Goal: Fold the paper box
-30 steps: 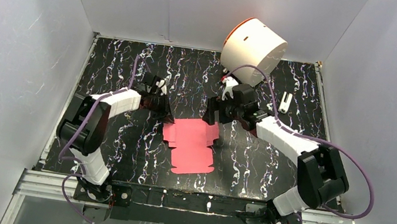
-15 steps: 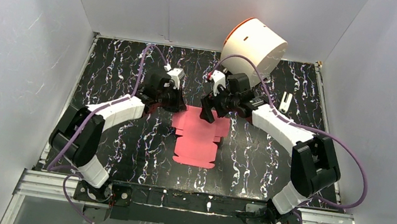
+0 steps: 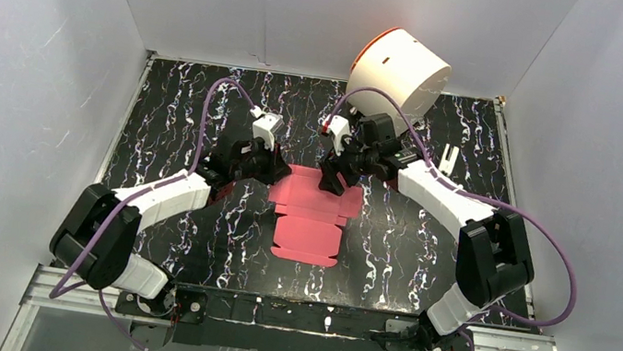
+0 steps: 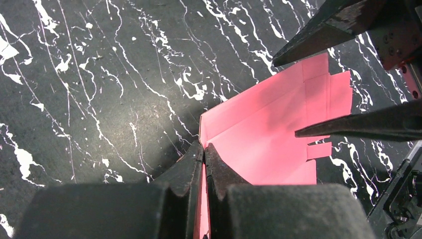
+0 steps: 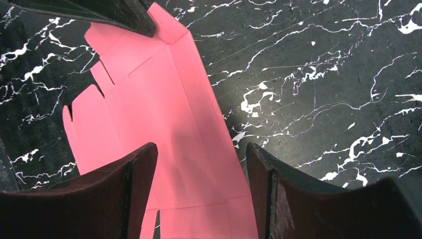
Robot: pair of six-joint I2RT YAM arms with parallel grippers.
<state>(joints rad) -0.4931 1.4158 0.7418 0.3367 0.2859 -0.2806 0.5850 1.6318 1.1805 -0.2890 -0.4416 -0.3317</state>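
I work in a robotics lab test cell. My worktop [image 3: 178, 109] is a black slab veined with white, boxed in on three sides by plain white panels [image 3: 28, 49], like a small booth built for recording. My left arm [image 3: 166, 191] and right arm [image 3: 435, 199] are bolted side by side to an aluminium rail [image 3: 58, 287] at the near edge, with purple cables [image 3: 573, 299] looping loose along them. My left tool [image 4: 204, 148] and right tool [image 5: 200, 149] are bare black two-finger claws.
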